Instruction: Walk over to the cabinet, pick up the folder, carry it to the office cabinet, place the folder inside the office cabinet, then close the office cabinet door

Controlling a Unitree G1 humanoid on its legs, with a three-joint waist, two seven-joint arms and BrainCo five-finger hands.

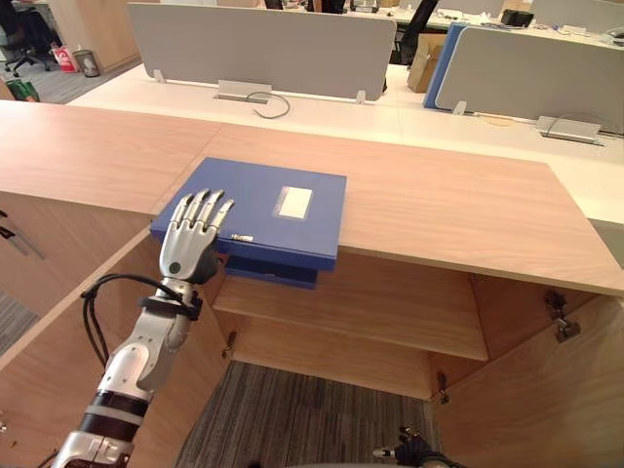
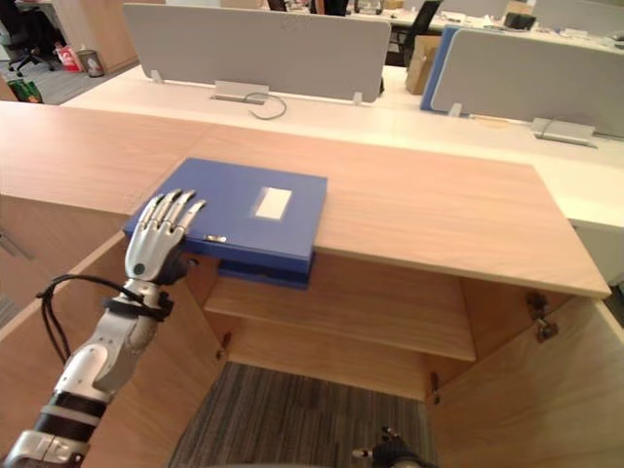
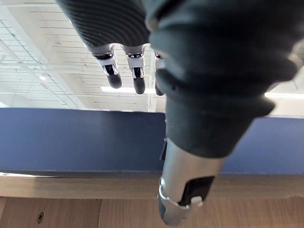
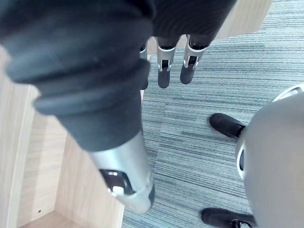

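The blue folder (image 1: 258, 200) lies flat on the light wooden cabinet top (image 1: 439, 210), left of centre in the head views. Its thick spine faces the bottom of the frame. Its long side runs roughly along the cabinet's front edge, skewed a little so that the right corner sits lower in the frame. The near part overhangs that edge, above the open compartment. A white label sits on its upper face.

The left hand (image 1: 191, 239) comes up from the lower left. Its fingers (image 3: 137, 78) lie straight over the folder's near-left corner, and the thumb reaches out below the spine; nothing is clasped. The right hand (image 4: 164, 71) hangs over the carpet in its wrist view, fingers relaxed and holding nothing.

Under the top, the cabinet stands open, with a wooden shelf (image 1: 370, 312) across it. One door (image 1: 49, 409) is swung out at lower left and another (image 1: 546, 390) at lower right. Grey striped carpet (image 1: 292, 419) covers the floor.

Across the upper frame runs a white desk (image 1: 322, 112) with grey partition screens (image 1: 263, 44). A cardboard box (image 1: 424, 60) stands at upper right.
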